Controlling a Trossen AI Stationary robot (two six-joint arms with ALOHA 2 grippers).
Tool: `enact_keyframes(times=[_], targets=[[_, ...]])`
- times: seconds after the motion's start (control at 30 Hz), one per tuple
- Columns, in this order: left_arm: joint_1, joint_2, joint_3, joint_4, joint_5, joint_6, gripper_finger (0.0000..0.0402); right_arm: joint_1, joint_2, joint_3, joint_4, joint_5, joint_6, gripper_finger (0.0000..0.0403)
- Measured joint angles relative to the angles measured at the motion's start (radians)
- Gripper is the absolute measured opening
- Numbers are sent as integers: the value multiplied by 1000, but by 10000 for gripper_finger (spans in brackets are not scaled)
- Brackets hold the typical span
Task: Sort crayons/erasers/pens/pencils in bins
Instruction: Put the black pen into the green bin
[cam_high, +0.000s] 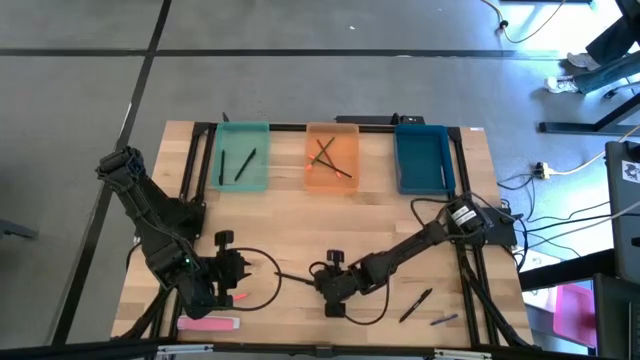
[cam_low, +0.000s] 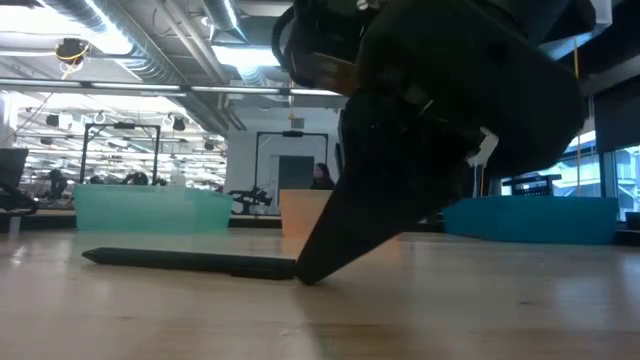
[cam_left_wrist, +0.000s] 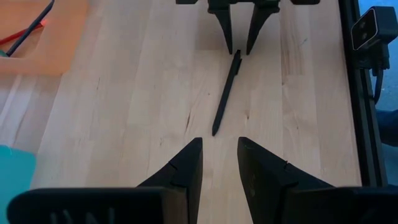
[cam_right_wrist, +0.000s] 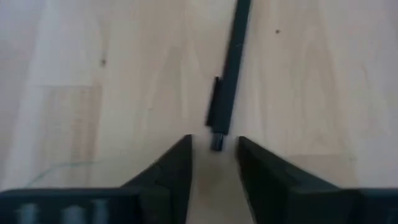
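Note:
A black pen (cam_left_wrist: 225, 93) lies flat on the wooden table between my two grippers; the low view shows it level on the table (cam_low: 190, 261). My right gripper (cam_right_wrist: 214, 138) is open and low over the table, one finger on each side of the pen's clip end (cam_right_wrist: 217, 118), with a gap on both sides. Its fingers also show in the left wrist view (cam_left_wrist: 239, 50). My left gripper (cam_left_wrist: 219, 142) is open, held high above the table, touching nothing. The teal bin (cam_high: 243, 155) holds two black pens. The orange bin (cam_high: 332, 157) holds crossed pencils.
The blue bin (cam_high: 421, 158) stands at the far right of the row. A pink eraser (cam_high: 208, 322) lies at the near edge below my left arm. Another black pen (cam_high: 416, 305) and a small stick (cam_high: 445, 320) lie near the right front corner. Cables loop beside both grippers.

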Motion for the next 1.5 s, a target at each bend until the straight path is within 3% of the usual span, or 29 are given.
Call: enact_keyframes(times=[0.2, 0.77, 1.5], targets=[[0, 0, 0, 0, 0, 0, 94, 0, 2, 1, -2, 4, -3, 122], [0, 0, 0, 0, 0, 0, 94, -1, 4, 0, -8, 23, 23, 38], [0, 0, 0, 0, 0, 0, 94, -23, 10, -2, 77, 72, 22, 31]])
